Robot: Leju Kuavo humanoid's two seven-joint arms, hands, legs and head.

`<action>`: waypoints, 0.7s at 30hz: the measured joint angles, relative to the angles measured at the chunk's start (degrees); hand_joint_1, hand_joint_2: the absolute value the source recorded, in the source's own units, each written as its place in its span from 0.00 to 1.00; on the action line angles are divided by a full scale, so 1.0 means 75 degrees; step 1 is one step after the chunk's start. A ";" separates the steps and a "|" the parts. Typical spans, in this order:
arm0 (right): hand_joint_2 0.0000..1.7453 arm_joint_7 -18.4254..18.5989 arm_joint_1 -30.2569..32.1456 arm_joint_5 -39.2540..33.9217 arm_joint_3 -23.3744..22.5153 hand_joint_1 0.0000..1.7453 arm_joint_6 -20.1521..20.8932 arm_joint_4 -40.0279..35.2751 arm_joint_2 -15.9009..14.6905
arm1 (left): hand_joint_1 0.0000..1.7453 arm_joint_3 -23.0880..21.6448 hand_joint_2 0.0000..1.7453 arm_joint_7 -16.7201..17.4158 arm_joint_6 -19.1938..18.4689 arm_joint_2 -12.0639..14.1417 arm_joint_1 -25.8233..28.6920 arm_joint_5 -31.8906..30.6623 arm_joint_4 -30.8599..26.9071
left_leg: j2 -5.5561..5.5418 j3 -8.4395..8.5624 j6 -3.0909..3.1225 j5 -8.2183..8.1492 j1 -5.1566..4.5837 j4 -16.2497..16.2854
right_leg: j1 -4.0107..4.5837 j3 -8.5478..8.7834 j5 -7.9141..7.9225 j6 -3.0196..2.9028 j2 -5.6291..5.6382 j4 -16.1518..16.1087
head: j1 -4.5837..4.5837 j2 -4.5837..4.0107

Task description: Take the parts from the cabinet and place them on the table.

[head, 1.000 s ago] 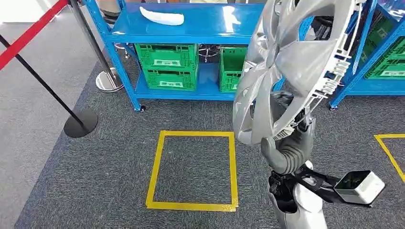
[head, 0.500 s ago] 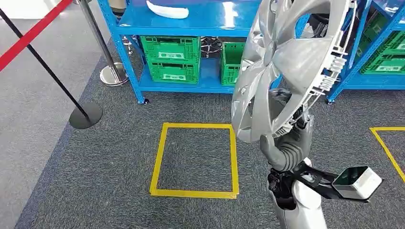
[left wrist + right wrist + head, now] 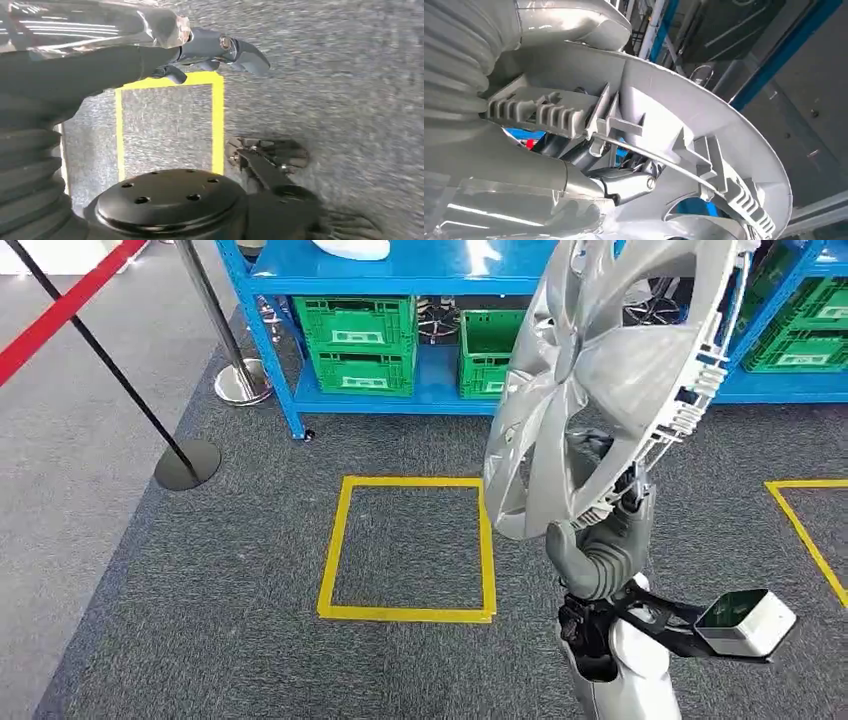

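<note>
Since a second ago the whole scene has slid up my head view, so the camera moved, not the blue steel shelving. My right hand is clamped on the rim of the silver plastic hubcap, held upright and high above the grey carpet. I'd keep that grip firm: the ribbed, clipped back looks flexible. My left hand seems empty, fingers loosely curled, though I can't tell for certain.

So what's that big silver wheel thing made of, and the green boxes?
The silver wheel cover looks like plastic painted glossy silver: its back shows pale molded ribs and clips. The right hand grips it. The green crates look like matte molded plastic, with slotted sides.
</note>
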 joint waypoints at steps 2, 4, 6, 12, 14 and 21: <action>1.00 -0.0017 0.0000 -0.0003 0.0003 1.00 0.0000 0.0003 0.0012 | 0.00 0.0006 1.00 0.0017 0.0041 0.0009 0.0020 0.0020 0.0000 | -0.0018 -0.0234 0.0121 0.0088 -0.0058 0.0104 | -0.0030 -0.0051 0.0250 0.0090 -0.0032 -0.0128 | -0.0015 0.0000; 1.00 -0.0029 0.0045 -0.0003 0.0011 1.00 0.0003 0.0029 0.0015 | 0.00 0.0012 1.00 0.0041 0.0044 0.0003 0.0082 0.0035 0.0009 | 0.0056 -0.0422 0.0292 0.0322 0.0012 0.0081 | -0.0047 -0.0149 0.0115 0.0179 0.0018 -0.0119 | -0.0027 0.0000; 1.00 -0.0049 0.0058 0.0078 0.0017 1.00 -0.0023 0.0032 0.0012 | 0.00 0.0023 1.00 0.0052 0.0076 0.0000 0.0108 0.0053 0.0009 | 0.0027 -0.0660 0.0369 0.0514 0.0011 0.0080 | -0.0051 -0.0351 -0.0959 0.0243 0.0039 0.0756 | 0.0035 0.0000; 1.00 -0.0105 0.0143 0.0306 0.0015 1.00 -0.0198 0.0038 0.0012 | 0.00 0.0064 1.00 0.0061 0.0108 0.0000 0.0097 0.0038 0.0006 | -0.0058 -0.1311 0.0339 0.1002 -0.0012 0.0234 | -0.0047 0.0248 -0.0644 0.0179 0.0082 0.1754 | 0.0035 0.0000; 1.00 -0.0102 0.0133 0.0306 0.0017 1.00 -0.0198 0.0038 0.0017 | 0.00 0.0073 1.00 0.0070 0.0111 -0.0009 0.0106 0.0026 0.0006 | -0.0081 -0.1405 0.0294 0.1041 -0.0024 0.0322 | -0.0028 0.1315 -0.1107 0.0083 0.0113 0.0220 | 0.0029 0.0000; 1.00 -0.0070 0.0142 0.0350 0.0015 1.00 -0.0210 0.0038 0.0029 | 0.00 0.0131 1.00 0.0073 0.0117 0.0023 0.0125 0.0023 0.0006 | -0.0051 -0.1996 -0.0023 0.0422 -0.0019 0.1275 | -0.0067 0.1321 -0.1099 -0.0211 0.0078 -0.0256 | -0.0050 0.0000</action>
